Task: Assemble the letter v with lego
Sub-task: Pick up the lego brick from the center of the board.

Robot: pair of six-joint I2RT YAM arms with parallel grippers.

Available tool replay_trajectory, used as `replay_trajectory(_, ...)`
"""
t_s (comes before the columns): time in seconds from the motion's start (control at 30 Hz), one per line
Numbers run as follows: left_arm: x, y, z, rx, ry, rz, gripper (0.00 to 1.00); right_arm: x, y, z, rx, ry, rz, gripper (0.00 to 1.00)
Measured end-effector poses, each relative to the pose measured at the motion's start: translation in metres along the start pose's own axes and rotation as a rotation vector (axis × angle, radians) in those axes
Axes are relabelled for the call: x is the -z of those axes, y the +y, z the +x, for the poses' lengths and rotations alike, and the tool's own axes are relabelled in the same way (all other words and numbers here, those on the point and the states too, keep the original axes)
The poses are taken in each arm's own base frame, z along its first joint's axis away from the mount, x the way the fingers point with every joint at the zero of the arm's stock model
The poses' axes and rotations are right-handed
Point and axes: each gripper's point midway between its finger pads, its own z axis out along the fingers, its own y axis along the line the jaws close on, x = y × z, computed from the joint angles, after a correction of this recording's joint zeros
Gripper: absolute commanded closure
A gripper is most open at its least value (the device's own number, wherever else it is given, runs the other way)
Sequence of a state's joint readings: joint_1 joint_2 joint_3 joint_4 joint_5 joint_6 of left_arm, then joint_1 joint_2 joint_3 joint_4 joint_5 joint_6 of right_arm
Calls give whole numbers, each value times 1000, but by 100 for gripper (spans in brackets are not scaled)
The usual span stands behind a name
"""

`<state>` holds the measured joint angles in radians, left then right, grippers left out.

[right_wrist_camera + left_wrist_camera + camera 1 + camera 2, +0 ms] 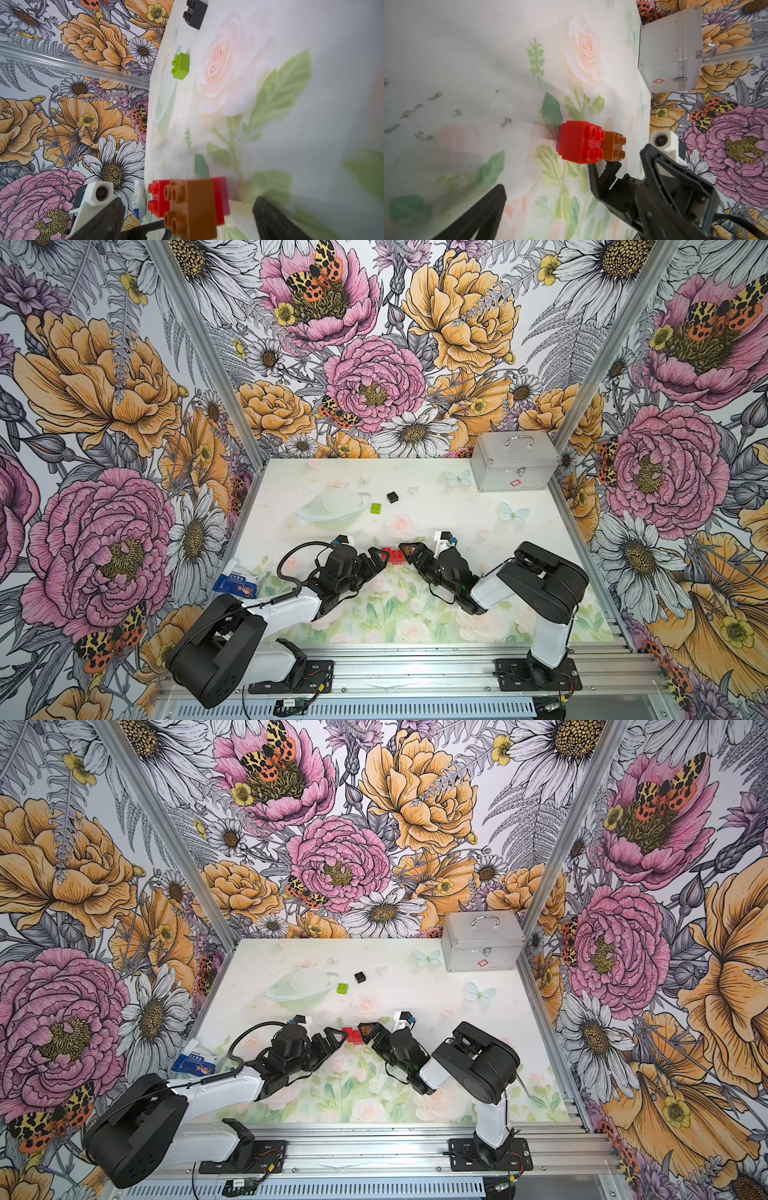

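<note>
**A:** Red plastic, glossy and hard-edged. Is that red brick (579, 143) in anyone's grip?

**B:** No. The left claw (380, 562) and the right claw (404, 556) face each other with their jaws spread wide, and nothing is pinched. The red brick stands on the table (436, 506) just between their tips, studs up. An orange-brown brick (613, 146) is joined at its side, on the right claw's side. A translucent magenta-pink brick (225, 195) sits beneath, against the mat.

**A:** Why does it sit between them?

**B:** My guess is that snapping studs together needs a push from both sides. With both claws parted, this start of the letter v stands on its own flat base.

**A:** And the remaining lego?

**B:** The lime-green brick (376, 508) and the black brick (392, 497) lie loose, well beyond both claws' tips. They are near each other but apart. Both are small, square and four-studded, and probably the arm tips.

**A:** Will they be awkward to hold?

**B:** Their flat, smooth walls should suit parallel jaws, though glossy plastic may slip if it is caught off-centre. The silver metal case (515, 466), ribbed at its edges, stands far beyond the right claw.
</note>
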<state>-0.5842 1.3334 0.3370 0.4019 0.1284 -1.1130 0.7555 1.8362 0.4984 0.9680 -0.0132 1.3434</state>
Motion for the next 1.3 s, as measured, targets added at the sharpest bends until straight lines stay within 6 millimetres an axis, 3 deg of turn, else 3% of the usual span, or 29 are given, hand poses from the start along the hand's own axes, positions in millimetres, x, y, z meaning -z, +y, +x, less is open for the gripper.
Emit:
replay_trajectory(0.23,-18,-1,4,99,-45,124,2,34,-21,-25,49,-64,155,1)
replay_trajectory(0.37,-28,-4,3,137,-75,183,15,53,-25,-40,85,-106,210,1)
replay_trajectory(0.57,-53,-17,-3,233,-98,310,21,76,-37,-51,119,-145,271,1)
replay_trajectory(0.73,-53,-21,1,241,-121,332,23,90,-45,-56,136,-165,307,1)
replay_trajectory(1.0,-55,-8,1,264,-136,298,45,96,-48,-58,156,-171,326,1)
replay_trajectory(1.2,-55,-12,0,265,-142,311,51,97,-49,-57,177,-164,334,1)
replay_trajectory(1.3,-55,-13,-1,262,-144,314,59,98,-46,-58,190,-165,329,1)
